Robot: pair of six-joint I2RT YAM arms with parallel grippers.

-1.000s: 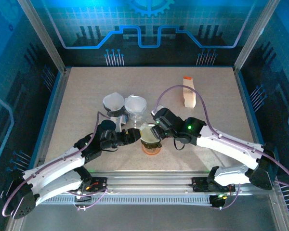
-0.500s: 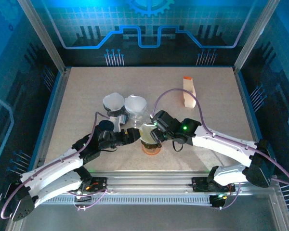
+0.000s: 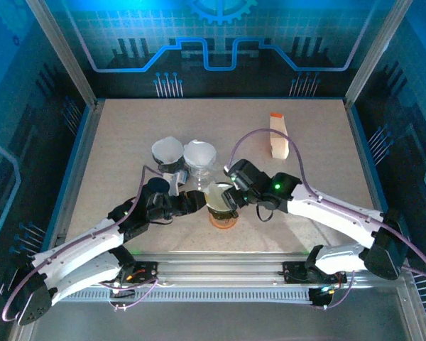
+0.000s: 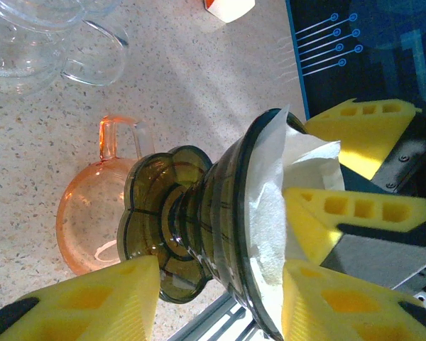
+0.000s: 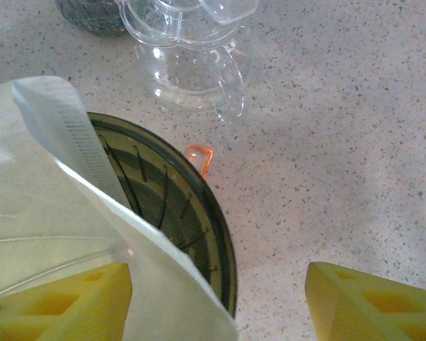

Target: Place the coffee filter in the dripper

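- The left gripper (image 4: 220, 273) appears closed on the olive glass dripper (image 4: 199, 206), fingers at its base and rim, beside an orange cup (image 4: 92, 213).
- The white coffee filter (image 5: 50, 213) lies partly inside the dripper, with one seamed edge standing above the rim.
- The right gripper (image 5: 216, 280) has its jaws wide apart, with one finger over the paper.
- The filter looks featherlight, limp and easily creased, so a gentle pinch at that seamed edge would likely suit it best.

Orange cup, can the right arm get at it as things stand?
Probably not from above: the dripper, clamped in the left gripper, hangs over the orange cup, and the right gripper stands open at the filter.
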